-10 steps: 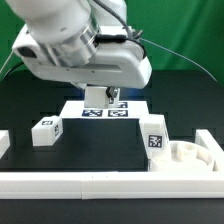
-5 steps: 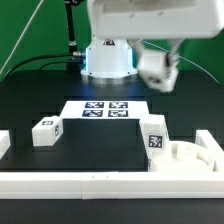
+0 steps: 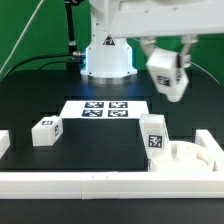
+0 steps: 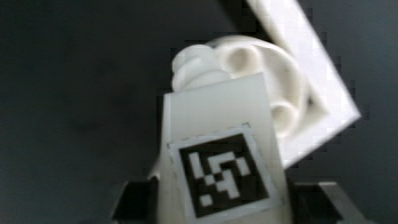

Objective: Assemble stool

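Mostly black: the table (image 3: 100,145) is a matte dark surface, and a green backdrop (image 3: 30,40) closes off the room behind it. The arm (image 3: 140,15) fills the top of the exterior view, and its white base (image 3: 108,62) glows blue at the table's far side. A long white rail (image 3: 90,182) runs along the near edge. The marker board (image 3: 100,110) lies flat in front of the base.

The seat disc (image 3: 192,157) sits low at the exterior view's right, touching the rail. An upright leg (image 3: 153,135) stands just beside the disc on its left, tag facing the camera. A third leg (image 3: 46,131) lies well apart at the exterior view's left, tilted a bit. A white piece (image 3: 4,143) is cut off at the left edge (can't tell what it is).

The gripper (image 3: 167,60) hangs in the air above the disc area, jaws clamped on the held leg (image 3: 167,78), which is tilted and clear of the table. In the wrist view this leg's tag face fills the frame between the dark fingers (image 4: 324,205), with the disc and rail blurred below it.
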Robot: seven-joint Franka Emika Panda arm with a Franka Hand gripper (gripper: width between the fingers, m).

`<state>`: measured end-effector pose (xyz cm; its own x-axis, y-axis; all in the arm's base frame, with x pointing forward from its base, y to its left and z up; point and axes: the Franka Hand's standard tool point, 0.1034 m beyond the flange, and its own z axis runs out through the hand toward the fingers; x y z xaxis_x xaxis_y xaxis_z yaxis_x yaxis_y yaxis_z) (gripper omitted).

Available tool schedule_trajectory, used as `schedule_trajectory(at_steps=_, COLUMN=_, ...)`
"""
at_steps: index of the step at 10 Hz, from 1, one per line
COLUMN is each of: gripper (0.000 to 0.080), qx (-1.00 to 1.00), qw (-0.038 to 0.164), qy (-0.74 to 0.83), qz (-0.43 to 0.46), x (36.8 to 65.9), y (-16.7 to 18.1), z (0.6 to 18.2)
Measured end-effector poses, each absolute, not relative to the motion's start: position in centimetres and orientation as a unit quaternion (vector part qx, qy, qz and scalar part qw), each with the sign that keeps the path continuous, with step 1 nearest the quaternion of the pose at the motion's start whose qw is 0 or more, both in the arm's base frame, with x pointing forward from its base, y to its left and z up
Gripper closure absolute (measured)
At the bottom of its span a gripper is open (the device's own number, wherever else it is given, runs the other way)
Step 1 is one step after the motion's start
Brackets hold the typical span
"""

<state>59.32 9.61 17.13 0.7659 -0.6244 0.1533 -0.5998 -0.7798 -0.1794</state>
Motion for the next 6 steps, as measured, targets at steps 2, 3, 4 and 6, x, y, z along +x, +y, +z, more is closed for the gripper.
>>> schedule_trajectory(at_steps=2, gripper=0.0475, qx=-0.926, qw=0.071, qy=0.341, qz=-0.147, x=60.3, y=12.0, z=16.9)
schedule_trajectory(at_steps=3, gripper=0.0475, qx=-0.923, qw=0.078, qy=0.34, qz=-0.163, x=60.3, y=12.9, z=16.7)
schedule_trajectory(at_steps=4, gripper=0.0475, qx=-0.923, qw=0.082, qy=0.336, qz=-0.171, x=60.1, y=13.7, z=16.5)
schedule_trajectory(at_steps=6, gripper=0.0475, qx=-0.925, qw=0.085, qy=0.326, qz=-0.177, x=60.0, y=14.2, z=16.3)
